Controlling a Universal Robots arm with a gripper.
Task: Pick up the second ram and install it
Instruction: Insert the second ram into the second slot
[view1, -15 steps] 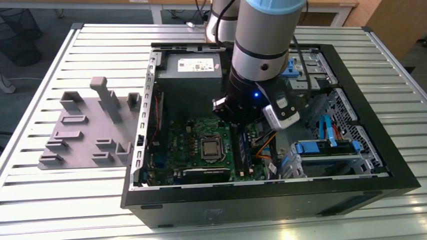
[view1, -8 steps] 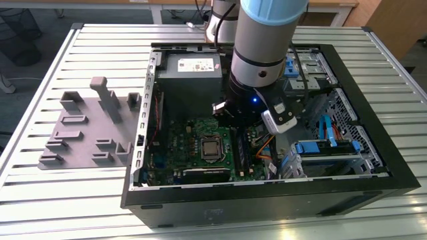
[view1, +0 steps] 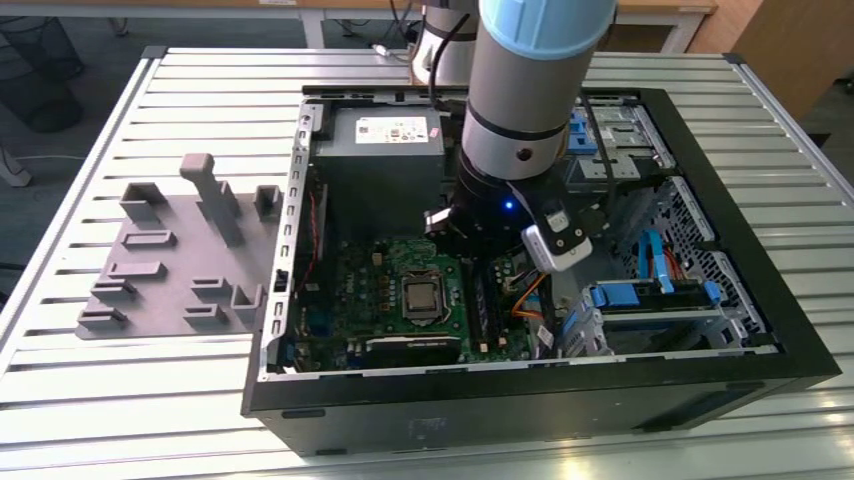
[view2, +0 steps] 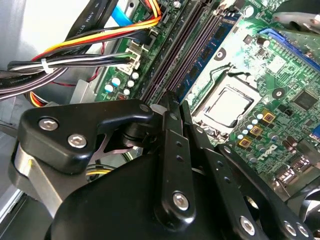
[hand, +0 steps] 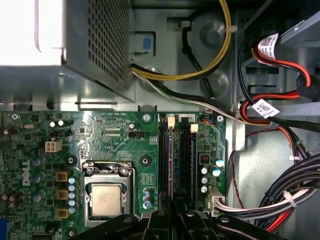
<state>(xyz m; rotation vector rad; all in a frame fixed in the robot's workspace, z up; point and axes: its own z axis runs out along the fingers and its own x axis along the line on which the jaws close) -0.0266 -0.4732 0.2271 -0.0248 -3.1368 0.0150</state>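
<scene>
Gripper (view2: 171, 102): down inside the case (view1: 747, 330), fingers pinched together on a thin dark strip, far as I can tell
Second ram (hand: 173, 165): that strip, I reckon; it's edge-on right at the fingertips, no sideways gap
Long axis: runs along the black slots (hand: 186, 155), so I'd call it lined up
Fixture (view1: 174, 260): on the table, exterior view's left, well apart
CPU socket (hand: 106, 199): just beside the slots
Cables (hand: 280, 200): past the motherboard edge nearest the slots
</scene>
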